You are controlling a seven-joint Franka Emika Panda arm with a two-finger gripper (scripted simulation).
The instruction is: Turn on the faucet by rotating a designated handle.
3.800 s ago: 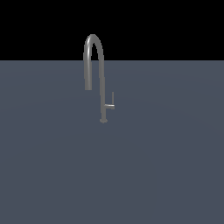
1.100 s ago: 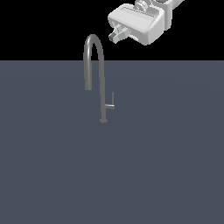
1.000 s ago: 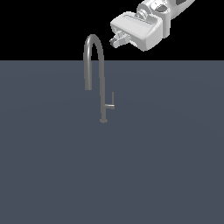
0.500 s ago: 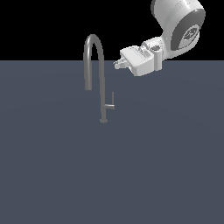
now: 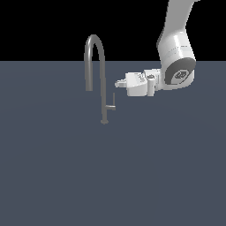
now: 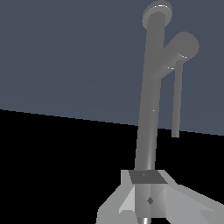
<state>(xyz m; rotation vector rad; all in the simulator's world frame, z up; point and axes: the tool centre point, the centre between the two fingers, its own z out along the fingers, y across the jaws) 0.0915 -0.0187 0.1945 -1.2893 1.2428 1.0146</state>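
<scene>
The faucet [image 5: 104, 84] is a slim grey gooseneck with a high arched spout, standing on the dark grey surface. Its handle [image 5: 112, 104] is a short stub off the stem with a thin rod pointing up, on the exterior view's right. My gripper [image 5: 118, 83] points sideways at the stem, just above the rod's top and a little right of it, touching nothing. Its fingers look shut with nothing between them. In the wrist view the gripper [image 6: 148, 192] lies in line with the faucet [image 6: 149, 109], with the handle [image 6: 176, 100] beside the stem.
The white arm [image 5: 176, 66] reaches down from the exterior view's upper right. The flat dark grey surface [image 5: 110, 176] spreads all around the faucet's base.
The arm came in from the upper right and dropped from about the height of the spout's top to stem height. The gripper turned level toward the faucet. The faucet and handle have not moved.
</scene>
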